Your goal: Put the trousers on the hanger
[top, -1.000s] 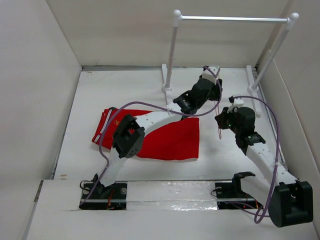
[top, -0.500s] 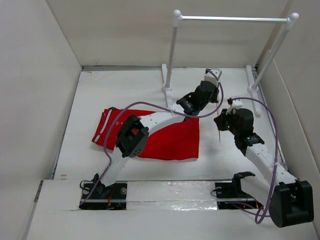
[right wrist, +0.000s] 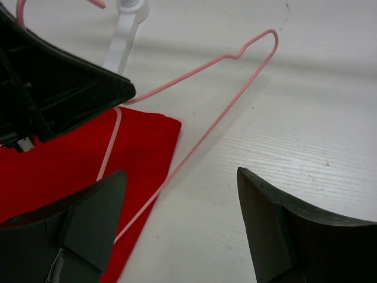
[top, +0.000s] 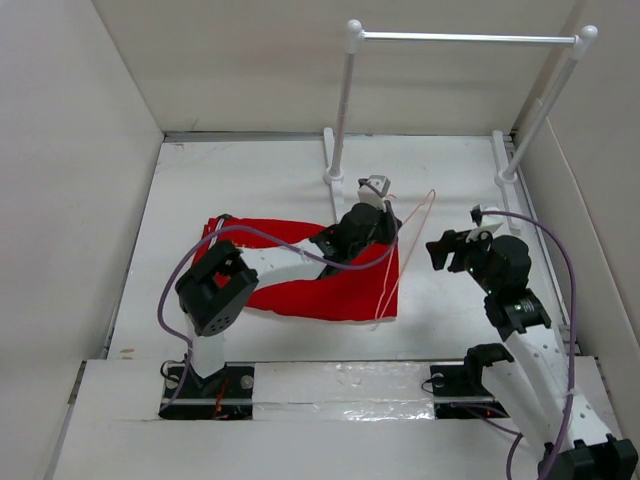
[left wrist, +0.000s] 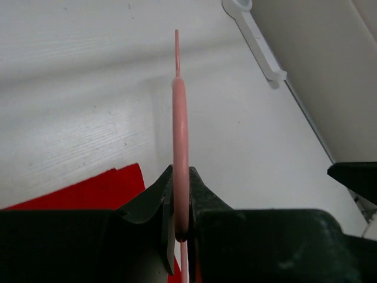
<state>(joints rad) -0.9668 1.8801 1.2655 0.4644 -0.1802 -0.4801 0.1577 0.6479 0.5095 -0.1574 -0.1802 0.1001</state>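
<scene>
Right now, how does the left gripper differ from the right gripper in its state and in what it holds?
The left gripper has its fingers shut on the hanger; the right gripper has its fingers wide apart. The left gripper holds the hanger partly over the trousers; the right gripper holds nothing. Both have black fingers and are near the trousers' right edge.
</scene>
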